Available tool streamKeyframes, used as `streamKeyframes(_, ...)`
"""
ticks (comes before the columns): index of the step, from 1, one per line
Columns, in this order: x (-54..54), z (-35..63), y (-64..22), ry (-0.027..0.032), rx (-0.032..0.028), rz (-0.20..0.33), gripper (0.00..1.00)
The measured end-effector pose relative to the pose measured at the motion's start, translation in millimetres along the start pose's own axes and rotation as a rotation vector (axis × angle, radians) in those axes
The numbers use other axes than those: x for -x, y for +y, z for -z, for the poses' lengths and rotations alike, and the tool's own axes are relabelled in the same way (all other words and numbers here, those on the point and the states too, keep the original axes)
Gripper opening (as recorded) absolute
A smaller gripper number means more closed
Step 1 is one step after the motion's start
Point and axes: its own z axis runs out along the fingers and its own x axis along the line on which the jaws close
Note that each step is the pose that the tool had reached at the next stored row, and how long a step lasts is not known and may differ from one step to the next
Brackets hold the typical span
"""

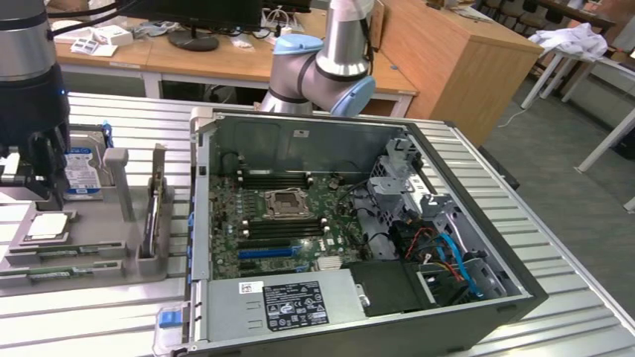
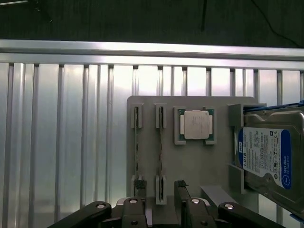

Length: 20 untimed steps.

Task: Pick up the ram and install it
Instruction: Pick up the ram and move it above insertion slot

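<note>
Two rams stand on edge in slots of a grey holder [image 2: 190, 161]: one ram [image 2: 160, 142] and a second ram [image 2: 137, 142] parallel to it. My gripper [image 2: 160, 190] is above the holder and open. Its two dark fingertips [image 2: 179, 186] stand either side of the end of the first ram, apart from it. In the exterior view the gripper [image 1: 25, 175] hangs over the holder [image 1: 100, 245] at the exterior view's left. The open computer case [image 1: 347, 223] shows the motherboard [image 1: 288, 216] with its long memory slots [image 1: 282, 178].
The holder also carries a square silver processor [image 2: 197, 124] and a silver-and-blue hard drive [image 2: 268, 154]. A ribbed metal table [image 2: 61, 142] lies under everything. Cables and a drive cage [image 1: 436, 245] fill the case's right side. Desks stand behind.
</note>
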Motion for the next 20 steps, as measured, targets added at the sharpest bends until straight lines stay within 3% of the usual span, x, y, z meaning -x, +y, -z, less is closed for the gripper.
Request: streamKeyframes(20, -0.4, -15.8, -0.7, 0.0000, 0.0000, 0.001, 0.37)
